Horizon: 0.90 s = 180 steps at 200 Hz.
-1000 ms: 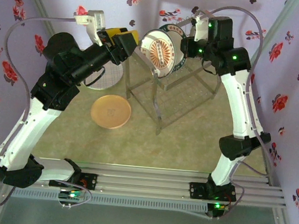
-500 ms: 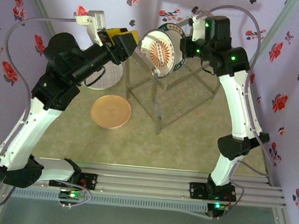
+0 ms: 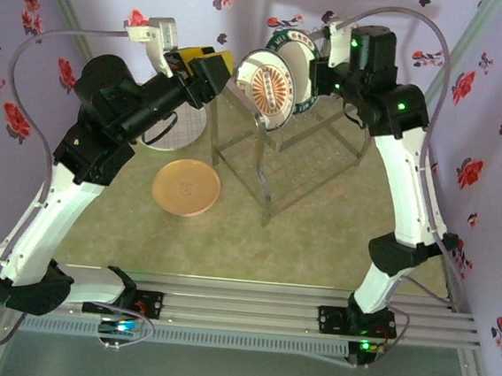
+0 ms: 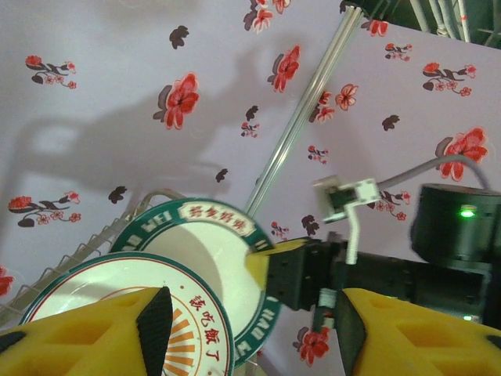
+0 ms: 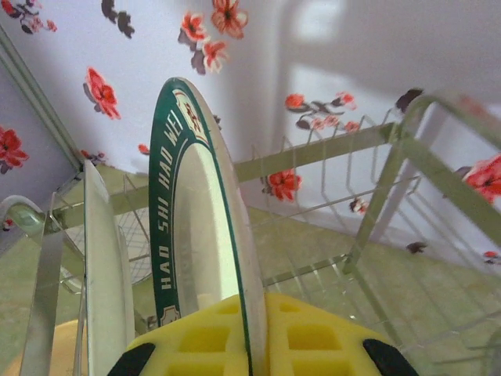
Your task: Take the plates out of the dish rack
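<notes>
The dish rack (image 3: 264,176), a clear-barred frame, stands at the middle back of the table. A white plate with an orange sunburst (image 3: 269,88) stands on edge in its top tier. Just behind it is a white plate with a green rim (image 3: 292,41), and my right gripper (image 3: 322,54) is shut on that rim. In the right wrist view the green-rimmed plate (image 5: 196,219) runs edge-on between the yellow fingers of the right gripper (image 5: 254,333). My left gripper (image 3: 218,71) is open at the sunburst plate's left rim. In the left wrist view the sunburst plate (image 4: 196,321) reaches into the left gripper's (image 4: 250,337) gap.
A light orange plate (image 3: 186,186) lies flat on the table left of the rack. A white grid-patterned plate (image 3: 185,128) lies behind it, partly under my left arm. Flowered walls close in on three sides. The rack's wire slots (image 5: 329,172) stand right of the held plate.
My right gripper has risen and moved back with the green-rimmed plate, which now stands higher behind the sunburst plate. The left arm has not moved.
</notes>
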Motion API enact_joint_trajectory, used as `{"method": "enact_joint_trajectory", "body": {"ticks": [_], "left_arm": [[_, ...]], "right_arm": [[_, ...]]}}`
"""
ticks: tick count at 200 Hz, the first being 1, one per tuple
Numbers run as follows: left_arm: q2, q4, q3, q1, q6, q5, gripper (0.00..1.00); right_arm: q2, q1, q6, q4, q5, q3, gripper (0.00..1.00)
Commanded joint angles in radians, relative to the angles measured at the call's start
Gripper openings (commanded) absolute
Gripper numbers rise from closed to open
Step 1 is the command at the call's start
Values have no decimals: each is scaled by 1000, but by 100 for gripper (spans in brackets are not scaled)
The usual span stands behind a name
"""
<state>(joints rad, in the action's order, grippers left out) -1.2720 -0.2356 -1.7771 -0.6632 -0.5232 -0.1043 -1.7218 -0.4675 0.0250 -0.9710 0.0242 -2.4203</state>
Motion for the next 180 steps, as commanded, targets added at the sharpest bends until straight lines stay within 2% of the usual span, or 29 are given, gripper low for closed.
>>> {"method": "enact_joint_trajectory", "body": {"ticks": [1, 80, 180], "left_arm": [[-9, 53, 13, -10, -21, 0, 59], [-138, 48, -84, -38, -113, -84, 59], [-501, -43, -471, -60, -245, -244, 59]], "right_arm": [[64, -2, -32, 55, 82, -41, 0], [199, 35, -30, 206, 245, 50, 0], [291, 215, 246, 304, 36, 131, 0]]}}
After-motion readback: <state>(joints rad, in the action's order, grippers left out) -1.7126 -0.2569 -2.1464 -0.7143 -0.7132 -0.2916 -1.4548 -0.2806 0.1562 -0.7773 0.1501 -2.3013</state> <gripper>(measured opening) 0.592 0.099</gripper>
